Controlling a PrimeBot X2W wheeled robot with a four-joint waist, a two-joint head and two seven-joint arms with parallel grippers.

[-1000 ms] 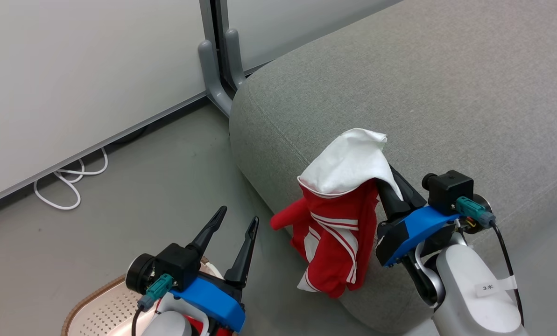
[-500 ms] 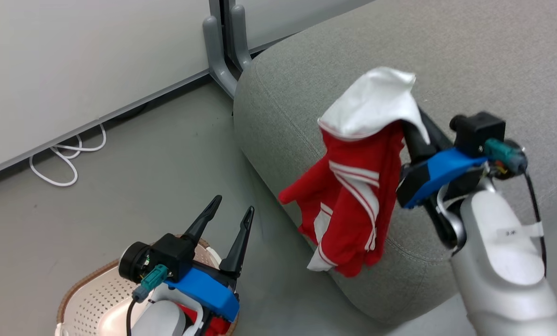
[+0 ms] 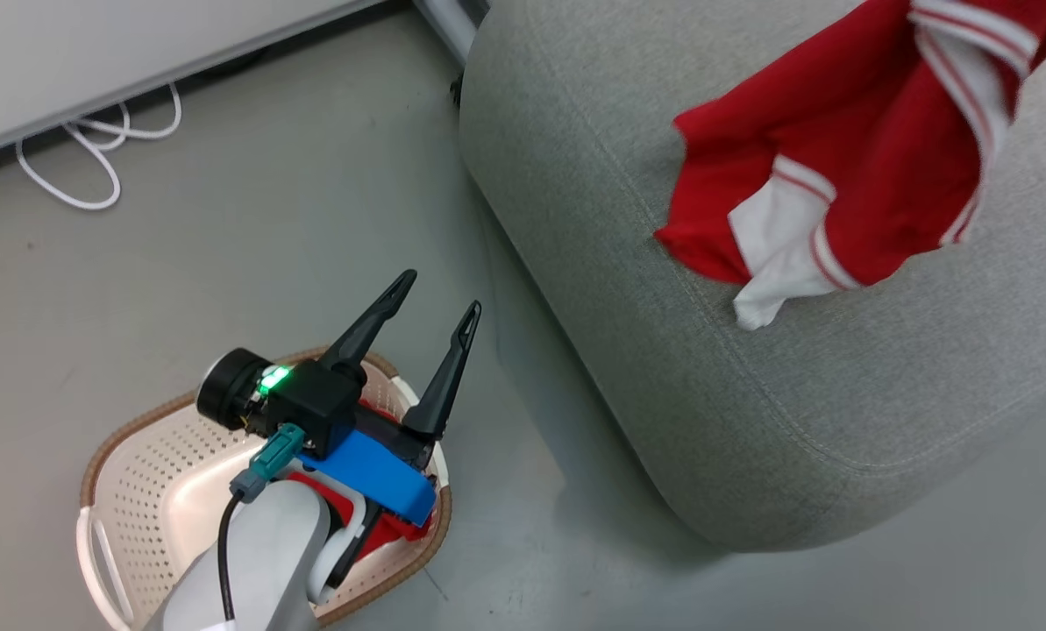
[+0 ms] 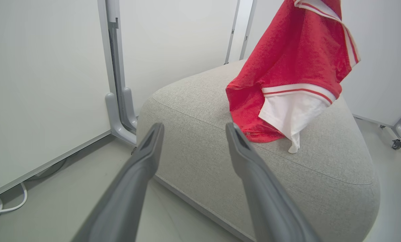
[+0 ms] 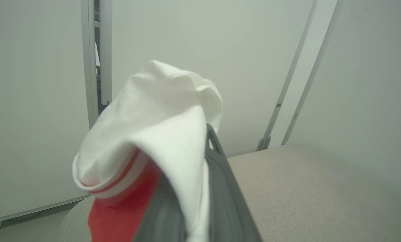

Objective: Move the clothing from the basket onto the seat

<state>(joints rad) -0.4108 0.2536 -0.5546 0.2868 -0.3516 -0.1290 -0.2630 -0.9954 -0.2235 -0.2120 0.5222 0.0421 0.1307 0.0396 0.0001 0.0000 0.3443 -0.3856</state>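
In the right wrist view my right gripper (image 5: pixel 203 148) is shut on the striped clothing (image 5: pixel 160 134), whose white panel drapes over one finger (image 5: pixel 220 174). That red and white garment (image 3: pixel 847 166) hangs above the light-grey seat (image 3: pixel 750 394), its lower white flap close to the cushion; whether it touches I cannot tell. My left gripper (image 3: pixel 441 294) stands open and holds nothing, above the cream basket (image 3: pixel 128 438) on the floor. A bit of plain red clothing (image 3: pixel 391 530) lies in the basket under that wrist. The left wrist view has the open gripper (image 4: pixel 194 129) facing the seat (image 4: pixel 287 174) and the hanging garment (image 4: pixel 287 67).
A white cable (image 3: pixel 75 166) loops on the grey floor by the pale partition wall. A grey partition foot (image 4: pixel 118 111) stands at the seat's far corner. A wheeled stand leg (image 4: pixel 400 134) sits beyond the seat. Bare floor lies between basket and seat.
The head camera has tipped downward, bringing more of the basket into view. My right arm has raised the striped garment higher and further over the seat. The left gripper stays open above the basket.
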